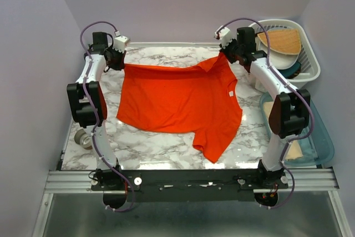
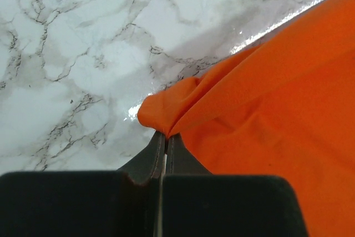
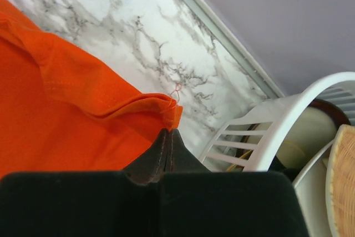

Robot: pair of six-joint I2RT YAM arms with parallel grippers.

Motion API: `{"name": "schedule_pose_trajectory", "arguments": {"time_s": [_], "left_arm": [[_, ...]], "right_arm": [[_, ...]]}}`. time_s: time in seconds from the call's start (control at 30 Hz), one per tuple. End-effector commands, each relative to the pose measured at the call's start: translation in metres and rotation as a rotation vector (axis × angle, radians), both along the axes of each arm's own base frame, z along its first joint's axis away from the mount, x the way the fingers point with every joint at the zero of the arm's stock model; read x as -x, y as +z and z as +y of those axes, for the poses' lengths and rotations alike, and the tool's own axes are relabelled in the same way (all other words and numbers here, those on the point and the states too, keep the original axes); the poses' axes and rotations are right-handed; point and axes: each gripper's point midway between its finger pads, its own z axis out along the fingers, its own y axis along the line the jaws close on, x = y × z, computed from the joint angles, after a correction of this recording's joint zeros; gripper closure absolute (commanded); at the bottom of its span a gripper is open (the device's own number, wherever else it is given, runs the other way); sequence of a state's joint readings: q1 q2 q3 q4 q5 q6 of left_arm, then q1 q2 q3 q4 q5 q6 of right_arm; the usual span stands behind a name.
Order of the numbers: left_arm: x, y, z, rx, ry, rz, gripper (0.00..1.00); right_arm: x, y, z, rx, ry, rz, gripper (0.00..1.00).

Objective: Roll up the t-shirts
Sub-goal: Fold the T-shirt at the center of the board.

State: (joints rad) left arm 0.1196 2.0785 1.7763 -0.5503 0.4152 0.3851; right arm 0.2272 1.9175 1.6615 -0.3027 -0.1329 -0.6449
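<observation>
t-shirt (image 1: 177, 101) far edge pinched at corners by left hand (image 2: 165, 140), right hand (image 3: 168, 134); basket (image 1: 314, 59) close beside

Centre: t-shirt (image 1: 177, 101) spread on counter (image 1: 161, 151), one sleeve toward the near edge. Left pincer (image 2: 165, 135) grips its far-left corner and right pincer (image 3: 169, 132) its far-right corner, the far hem stretched between them. Far right: basket (image 1: 310, 62) just beside right pincer, fan-shaped piece (image 1: 280, 40) in it. Tub (image 1: 324, 145) before the basket, at near right. Tape roll (image 1: 84, 138) at counter's left edge, partly hidden by left arm (image 1: 91, 109).
</observation>
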Motion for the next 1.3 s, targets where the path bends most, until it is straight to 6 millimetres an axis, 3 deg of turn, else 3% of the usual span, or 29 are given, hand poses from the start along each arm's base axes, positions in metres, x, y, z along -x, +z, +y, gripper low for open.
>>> {"name": "schedule_pose_trajectory", "arguments": {"time_s": [0.0, 0.1, 0.13, 0.2, 0.27, 0.33, 0.37, 0.53, 0.77, 1.07, 1.27], "left_arm": [[0.014, 0.021, 0.002, -0.067, -0.14, -0.023, 1.0], [0.024, 0.015, 0.002, -0.08, -0.17, 0.008, 1.0], [0.028, 0.012, 0.002, -0.091, -0.188, 0.017, 1.0], [0.033, 0.009, 0.002, -0.1, -0.2, 0.024, 1.0], [0.04, 0.004, 0.004, -0.116, -0.213, 0.035, 1.0], [0.047, 0.001, 0.004, -0.128, -0.224, 0.042, 1.0], [0.049, 0.001, 0.004, -0.139, -0.233, 0.04, 1.0], [0.063, -0.01, 0.006, -0.167, -0.264, 0.076, 1.0], [0.088, -0.03, 0.008, -0.189, -0.301, 0.144, 1.0], [0.112, -0.044, 0.011, -0.221, -0.329, 0.197, 1.0], [0.13, -0.052, 0.013, -0.217, -0.34, 0.27, 1.0]], "right_arm": [[0.045, -0.007, 0.006, -0.079, 0.012, 0.13, 0.99], [0.068, -0.02, 0.005, -0.084, 0.009, 0.185, 0.99], [0.074, -0.013, 0.004, -0.088, 0.008, 0.174, 0.99], [0.089, -0.025, 0.001, -0.088, 0.0, 0.217, 0.99], [0.101, -0.021, 0.0, -0.097, 0.0, 0.221, 0.99], [0.118, -0.03, -0.001, -0.105, 0.004, 0.261, 0.99], [0.124, -0.023, -0.001, -0.114, 0.008, 0.25, 0.99], [0.155, -0.036, -0.001, -0.121, 0.027, 0.301, 0.99], [0.187, -0.048, 0.002, -0.12, 0.062, 0.338, 0.99], [0.217, -0.047, 0.003, -0.121, 0.116, 0.348, 0.99], [0.232, -0.058, 0.0, -0.096, 0.147, 0.376, 0.99]]}}
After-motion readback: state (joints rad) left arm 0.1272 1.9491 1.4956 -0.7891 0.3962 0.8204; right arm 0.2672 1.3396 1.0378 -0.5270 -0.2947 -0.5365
